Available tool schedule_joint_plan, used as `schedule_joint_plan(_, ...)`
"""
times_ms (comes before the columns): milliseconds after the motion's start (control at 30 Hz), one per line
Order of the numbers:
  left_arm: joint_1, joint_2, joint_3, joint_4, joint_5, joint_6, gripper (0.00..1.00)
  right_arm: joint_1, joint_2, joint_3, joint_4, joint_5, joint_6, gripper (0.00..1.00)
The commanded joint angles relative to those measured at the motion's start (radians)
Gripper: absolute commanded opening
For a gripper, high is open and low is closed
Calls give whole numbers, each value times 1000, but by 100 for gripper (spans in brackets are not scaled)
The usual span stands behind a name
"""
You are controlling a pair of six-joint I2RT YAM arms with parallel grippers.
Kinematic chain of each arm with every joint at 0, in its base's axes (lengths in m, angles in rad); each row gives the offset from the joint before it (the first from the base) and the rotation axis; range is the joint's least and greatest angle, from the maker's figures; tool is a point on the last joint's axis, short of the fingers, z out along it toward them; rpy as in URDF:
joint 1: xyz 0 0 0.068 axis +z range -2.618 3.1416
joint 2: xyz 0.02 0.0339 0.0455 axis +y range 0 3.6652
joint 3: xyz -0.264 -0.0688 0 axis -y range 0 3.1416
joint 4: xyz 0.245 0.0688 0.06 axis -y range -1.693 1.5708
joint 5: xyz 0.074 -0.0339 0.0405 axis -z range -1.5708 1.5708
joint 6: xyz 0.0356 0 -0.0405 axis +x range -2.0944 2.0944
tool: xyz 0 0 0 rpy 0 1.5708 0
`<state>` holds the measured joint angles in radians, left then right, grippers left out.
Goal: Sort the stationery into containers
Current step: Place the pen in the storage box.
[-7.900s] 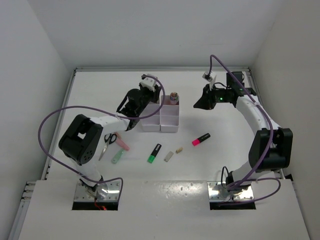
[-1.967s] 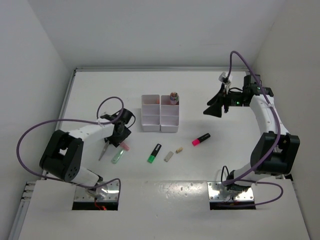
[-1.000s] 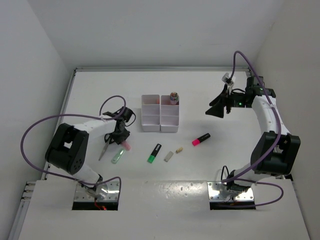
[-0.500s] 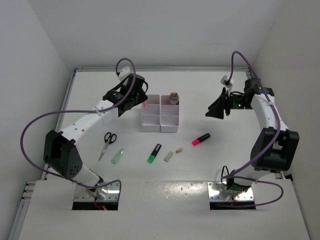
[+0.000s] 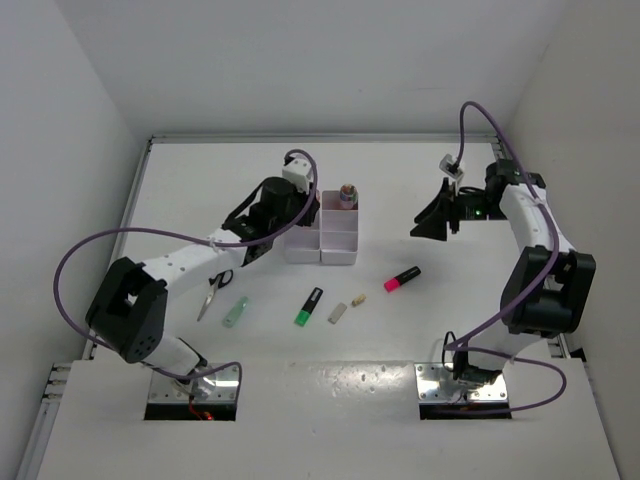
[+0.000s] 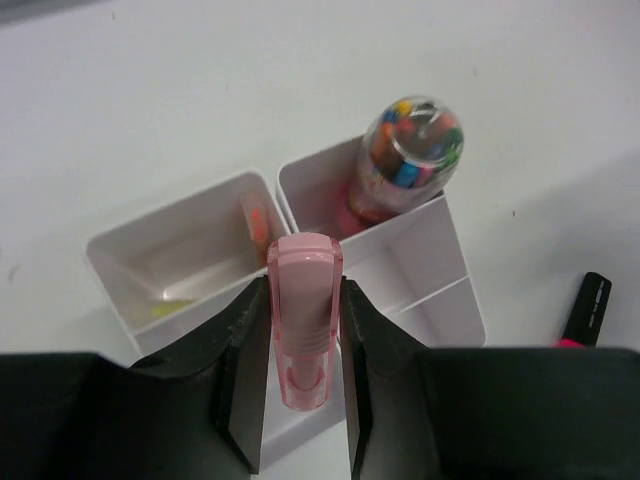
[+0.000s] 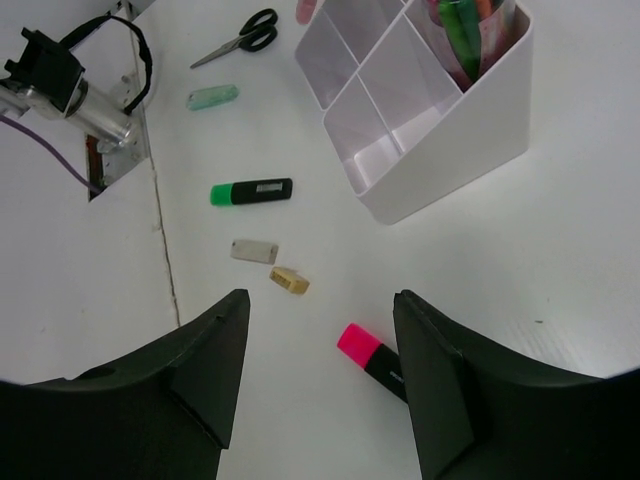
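My left gripper is shut on a pastel pink pen, held upright above the white containers, over the wall between two compartments. In the top view that gripper hovers at the containers' left side. One compartment holds a clear tube of coloured pieces. My right gripper hangs open and empty above the pink highlighter. On the table lie a green highlighter, a grey eraser, a beige eraser, a green pen and scissors.
The back-left compartment has a pink item and a yellow-green one inside. White walls enclose the table on the left, back and right. The left arm's purple cable loops wide over the left side.
The left gripper lifted the pink pen off the table near the scissors and carried it up and right to above the containers. The right arm has hardly moved.
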<state>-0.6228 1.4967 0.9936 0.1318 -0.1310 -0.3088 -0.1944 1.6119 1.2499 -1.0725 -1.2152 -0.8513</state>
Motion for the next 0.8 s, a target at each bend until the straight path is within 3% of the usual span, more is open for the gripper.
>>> schedule_joint_plan(0,-5,-41,16,167,71,152,2,-5,16,54,-46,-58,-87,60)
schedule_joint_plan(300,-5,14,-6,212,71,244,4,-14,25,63,-104,-67,-137,60)
schedule_joint_plan(500,15,34,14,118,80,312,10,-14,36,63,-125,-76,-157,61)
schedule_joint_plan(767,66,54,-32,104,100,341,10,-14,54,82,-159,-76,-187,61)
